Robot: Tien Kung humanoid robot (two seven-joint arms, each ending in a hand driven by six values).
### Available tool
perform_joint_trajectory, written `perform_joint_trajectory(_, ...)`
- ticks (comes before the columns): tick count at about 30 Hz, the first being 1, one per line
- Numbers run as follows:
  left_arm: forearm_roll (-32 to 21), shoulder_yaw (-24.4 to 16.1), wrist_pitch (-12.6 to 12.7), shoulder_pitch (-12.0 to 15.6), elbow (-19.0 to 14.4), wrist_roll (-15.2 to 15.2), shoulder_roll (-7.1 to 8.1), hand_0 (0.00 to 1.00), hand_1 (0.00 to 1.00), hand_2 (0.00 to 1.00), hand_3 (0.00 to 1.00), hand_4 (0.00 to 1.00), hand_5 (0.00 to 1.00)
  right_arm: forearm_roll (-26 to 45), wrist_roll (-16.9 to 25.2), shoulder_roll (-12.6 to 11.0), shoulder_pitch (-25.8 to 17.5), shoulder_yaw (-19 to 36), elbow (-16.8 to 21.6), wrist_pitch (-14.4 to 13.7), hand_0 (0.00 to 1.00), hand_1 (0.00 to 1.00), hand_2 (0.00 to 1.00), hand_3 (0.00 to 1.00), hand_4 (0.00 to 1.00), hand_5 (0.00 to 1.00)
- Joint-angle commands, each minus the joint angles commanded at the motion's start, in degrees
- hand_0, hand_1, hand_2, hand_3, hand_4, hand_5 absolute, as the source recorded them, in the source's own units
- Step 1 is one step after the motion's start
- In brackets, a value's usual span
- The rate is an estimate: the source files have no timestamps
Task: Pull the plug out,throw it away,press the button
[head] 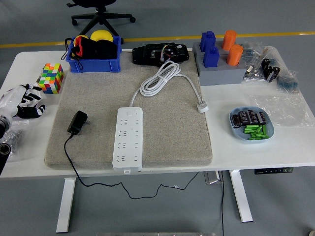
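A white power strip (128,138) lies on the grey felt mat (167,128), with its white cord coiled (158,78) behind it and its white plug (202,106) lying on the mat to the right. A black plug adapter (77,122) lies on the mat left of the strip, unplugged, and its black cable runs off the table's front edge. My left hand (22,101) is at the left edge of the table, left of the mat, with white fingers relaxed and empty. The right arm is out of view.
A colourful cube (52,77) stands near my left hand. A blue bin (93,65) with black and yellow items, a black device (160,52), a grey block with blue and orange cylinders (219,71), plastic bags (283,101) and a blue plate of batteries (237,132) stand around the mat.
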Motion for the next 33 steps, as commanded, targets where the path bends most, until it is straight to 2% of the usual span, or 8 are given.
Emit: perform_joint_trajectory(33, 0.1, -0.5, -0.5, 0.9, -0.4, 0.4, -0.2, 0.731, 0.727, 0.679, 0.812, 0.636, 0.002, 0.1, 0.0, 0.3, -0.4, -0.4, -0.1, 0.0, 0.728, 0.68, 0.662, 0.635, 0.744, 0.602)
